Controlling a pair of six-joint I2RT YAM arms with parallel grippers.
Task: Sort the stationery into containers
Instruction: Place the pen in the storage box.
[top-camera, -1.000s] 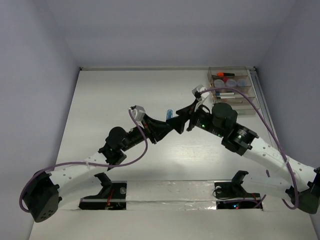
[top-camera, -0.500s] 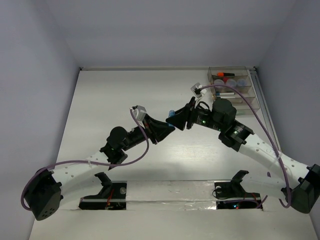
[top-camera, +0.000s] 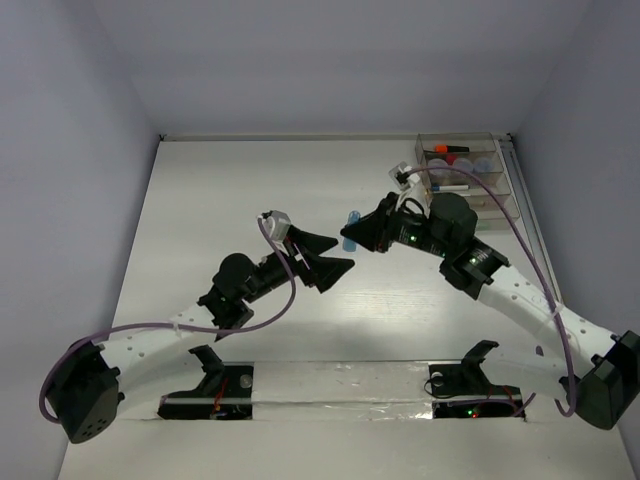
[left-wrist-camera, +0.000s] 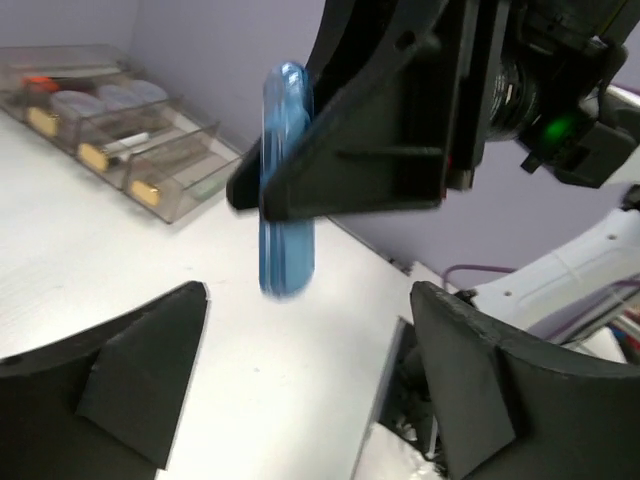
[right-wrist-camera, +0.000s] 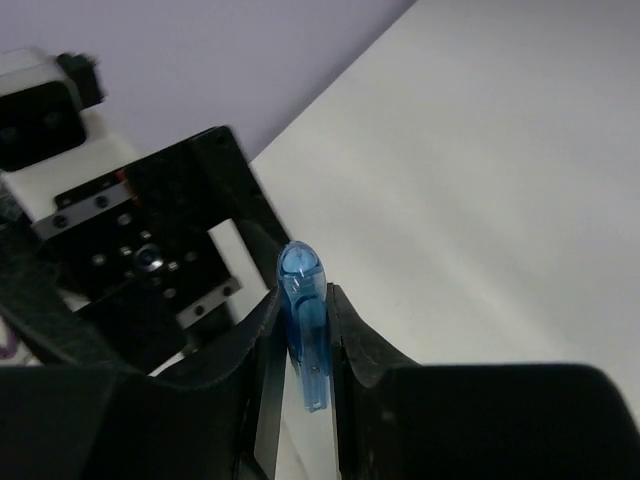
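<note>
Above the middle of the table (top-camera: 220, 200), between the two arms, you will find the light blue highlighter (top-camera: 351, 232) lifted off the surface and pinched in the right gripper (right-wrist-camera: 303, 318). That gripper is closed narrowly on the barrel, and the rounded end stands out past the fingertips. The left gripper (top-camera: 343, 253) sits just beside and below it, jaws spread wide with nothing between them. Read this as a hand-over position — the organiser (top-camera: 458, 139) stands at the far right corner, on the right arm's side, so the arm nearer to it carries the load. The highlighter is well apart from the organiser and not yet sorted.

Count as follows: one highlighter in the air, two grippers, one organiser of three stepped compartments. Inside it you can make out one orange-tipped highlighter (top-camera: 440, 149) in the rear tier and at least two round pale pots (left-wrist-camera: 75, 102) — the remaining contents are too small to count
</note>
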